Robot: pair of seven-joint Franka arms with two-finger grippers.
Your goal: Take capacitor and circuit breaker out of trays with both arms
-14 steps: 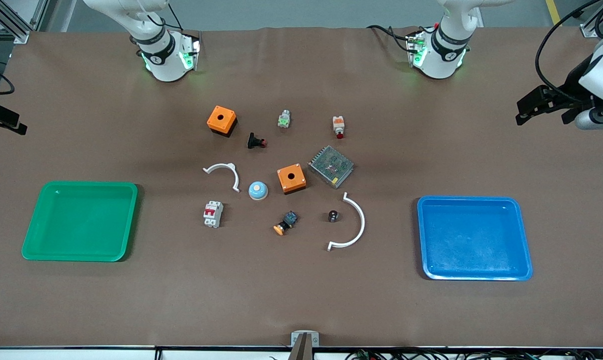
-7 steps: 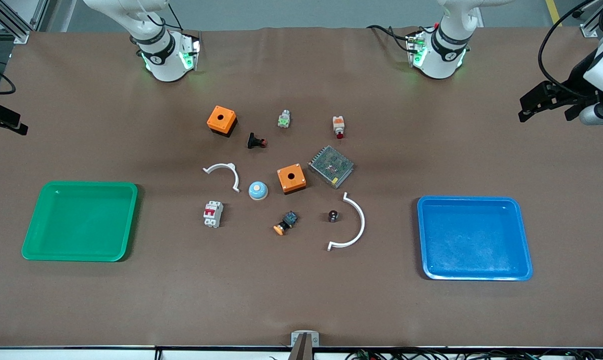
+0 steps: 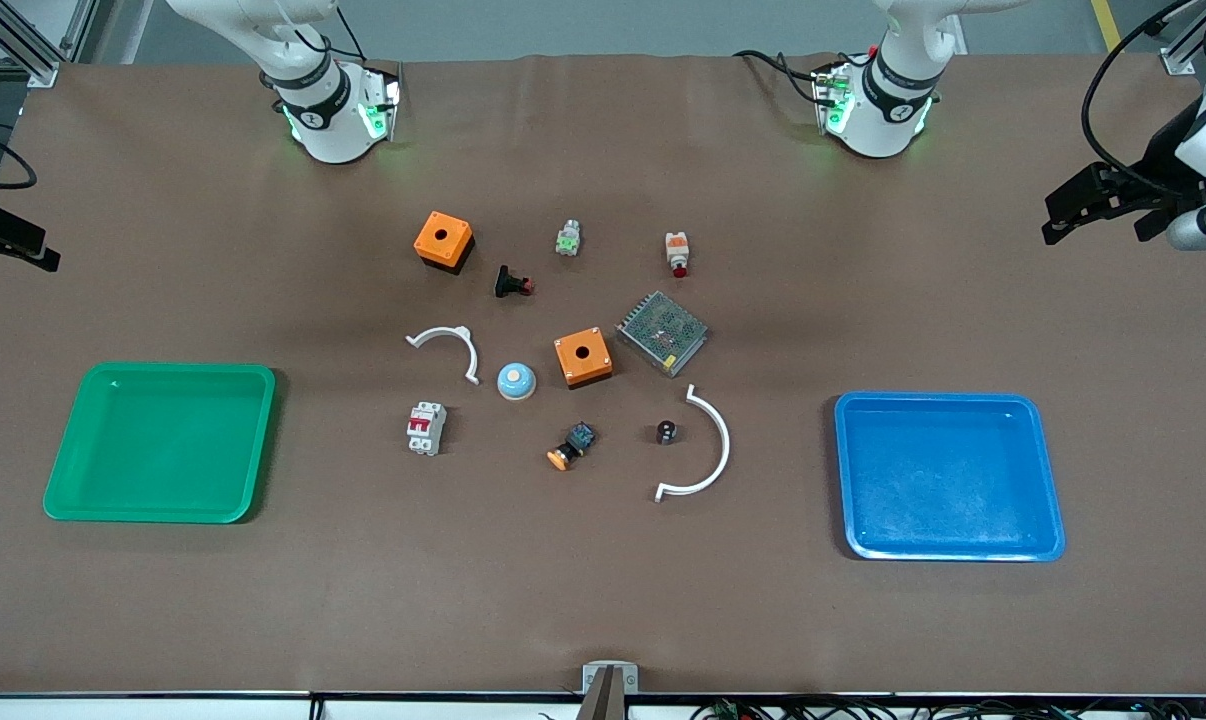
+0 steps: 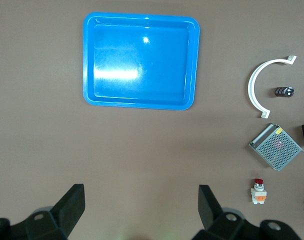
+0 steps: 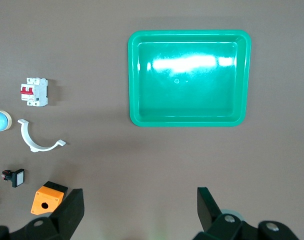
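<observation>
The capacitor (image 3: 667,432), a tiny black cylinder, stands on the table inside the curve of a large white arc (image 3: 708,455). It also shows in the left wrist view (image 4: 283,91). The breaker (image 3: 426,428), a grey-white block with red levers, lies between the green tray and the middle cluster; it also shows in the right wrist view (image 5: 34,91). My left gripper (image 3: 1098,200) is open and empty, high over bare table at the left arm's end. My right gripper (image 3: 3,240) is open and empty, high over the table's edge at the right arm's end.
A blue tray (image 3: 1048,545) lies toward the left arm's end and a green tray (image 3: 63,505) toward the right arm's end. The middle holds two orange boxes (image 3: 583,357), a mesh-covered unit (image 3: 662,332), a blue dome (image 3: 516,380), a small white arc (image 3: 448,345) and several small buttons.
My left gripper has hardly moved. Nothing on the table has moved.
</observation>
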